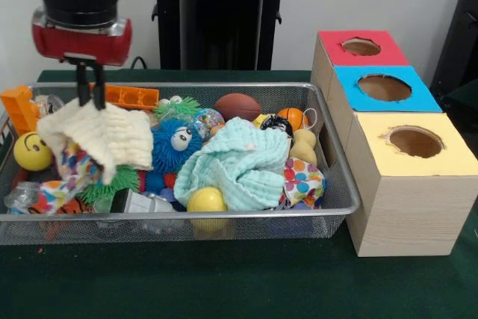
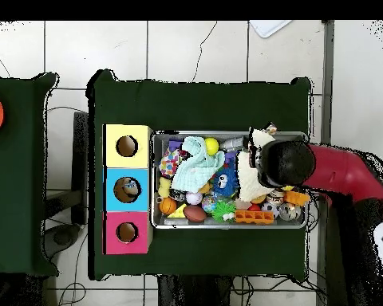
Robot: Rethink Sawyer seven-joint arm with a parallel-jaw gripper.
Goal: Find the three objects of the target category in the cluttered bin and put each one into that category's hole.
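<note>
The silver wire-mesh bin (image 1: 179, 216) is full of toys and cloths; it also shows in the overhead view (image 2: 227, 225). My gripper (image 1: 91, 95) is over the bin's left end, shut on the top of a cream knit cloth (image 1: 104, 136). The cloth hangs from the gripper and drapes onto the clutter. A mint cloth (image 1: 239, 166) lies in the middle and a polka-dot cloth (image 1: 302, 182) at the right end. The red box (image 1: 361, 48), blue box (image 1: 385, 87) and yellow box (image 1: 414, 142) stand in a row right of the bin, each with a hole on top. In the overhead view the arm (image 2: 286, 163) hides the gripper.
A yellow smiley ball (image 1: 31, 151), a blue fuzzy toy (image 1: 173, 143), a brown football (image 1: 237, 106), an orange brick (image 1: 131, 96) and a yellow ball (image 1: 206, 201) lie in the bin. A colourful patterned cloth (image 1: 63, 177) lies under the cream one. The robot pedestal (image 1: 220, 20) stands behind the bin.
</note>
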